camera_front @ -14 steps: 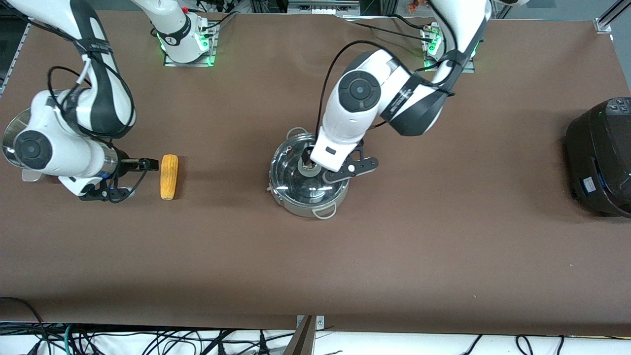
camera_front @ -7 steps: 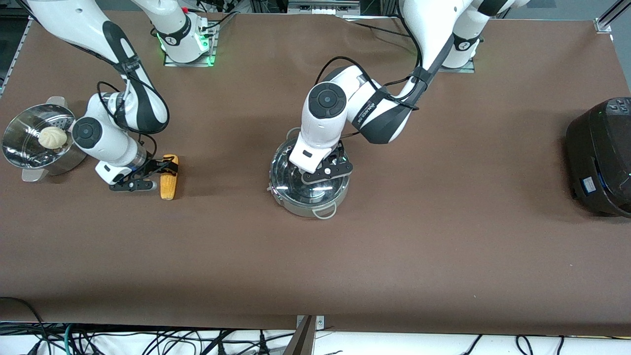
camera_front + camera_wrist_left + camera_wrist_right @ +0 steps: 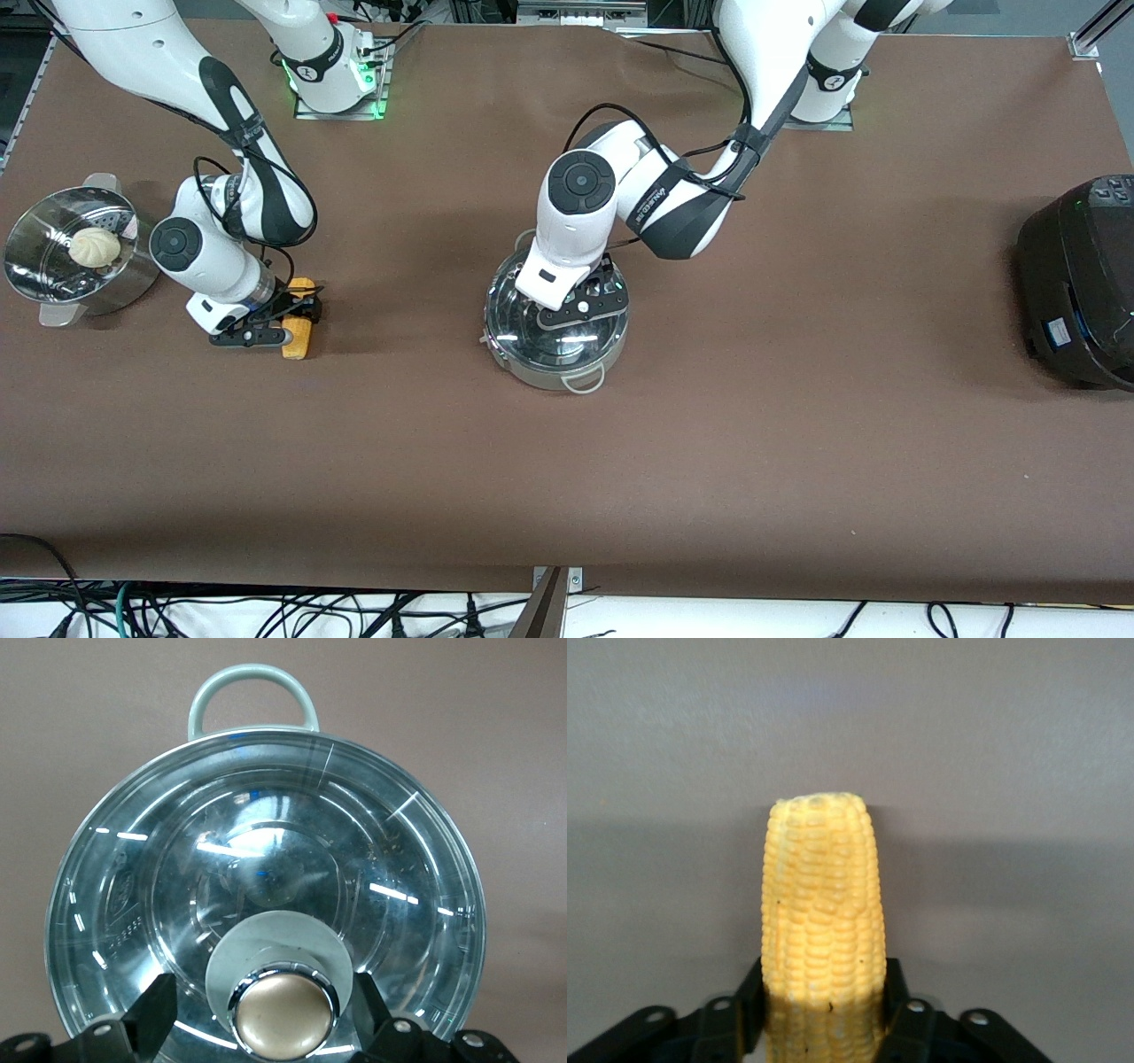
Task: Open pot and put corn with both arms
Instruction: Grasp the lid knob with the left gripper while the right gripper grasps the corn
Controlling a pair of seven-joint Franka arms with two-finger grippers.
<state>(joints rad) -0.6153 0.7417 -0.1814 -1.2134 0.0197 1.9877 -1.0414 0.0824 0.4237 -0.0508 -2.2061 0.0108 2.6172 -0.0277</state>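
Observation:
The shiny steel pot (image 3: 551, 365) stands mid-table with its glass lid (image 3: 266, 859) on. My left gripper (image 3: 560, 306) is down over the lid, open, with one finger (image 3: 158, 1010) on each side of the tan knob (image 3: 283, 1014) and gaps between them. The yellow corn (image 3: 297, 344) lies on the table toward the right arm's end. My right gripper (image 3: 297, 319) is down on it, and its fingers (image 3: 751, 997) press both sides of the corn (image 3: 822, 904).
A steel steamer pot (image 3: 35, 266) with a white bun (image 3: 95, 245) stands at the right arm's end, close to the right arm's wrist. A large black cooker (image 3: 1076, 283) stands at the left arm's end.
My right gripper has swung in from beside the corn to astride it and closed on it. My left gripper has settled lower around the lid's knob.

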